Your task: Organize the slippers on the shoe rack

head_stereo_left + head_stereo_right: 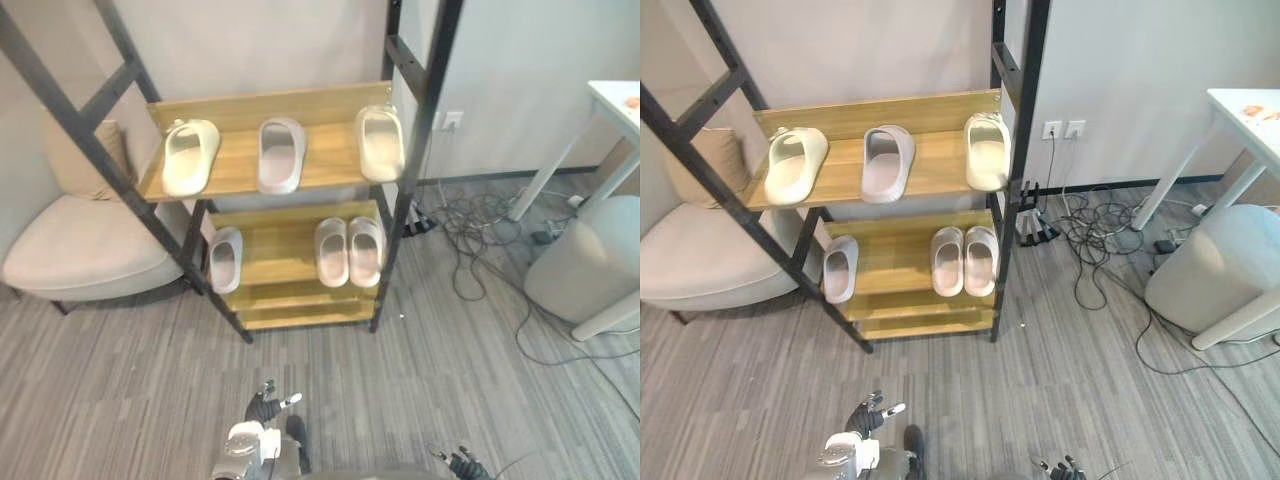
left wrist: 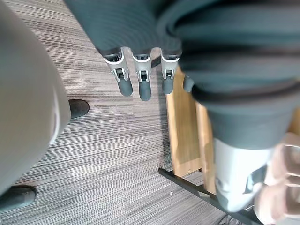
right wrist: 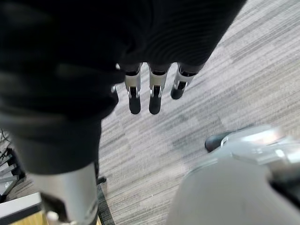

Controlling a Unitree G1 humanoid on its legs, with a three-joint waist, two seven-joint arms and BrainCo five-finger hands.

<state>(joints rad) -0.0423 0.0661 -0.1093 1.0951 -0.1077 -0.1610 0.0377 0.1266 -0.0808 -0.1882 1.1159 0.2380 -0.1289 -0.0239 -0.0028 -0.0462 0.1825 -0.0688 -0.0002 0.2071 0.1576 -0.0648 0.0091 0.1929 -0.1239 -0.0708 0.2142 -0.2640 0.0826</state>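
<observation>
Six slippers (image 1: 280, 153) sit on the shoe rack (image 1: 278, 250); left hand (image 1: 262, 407) and right hand (image 3: 154, 91) hang slack, empty. Sorting looks unstarted; next, reach for the lone lower-left slipper (image 1: 225, 259).

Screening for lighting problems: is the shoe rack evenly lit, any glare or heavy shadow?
Left eye view: shoe rack evenly lit, no glare, slippers cast only soft shadows, lower shelf slightly shaded. Left wrist view: left hand clearly lit against the floor. Right wrist view: right hand lit, its cover nearly black.
</observation>
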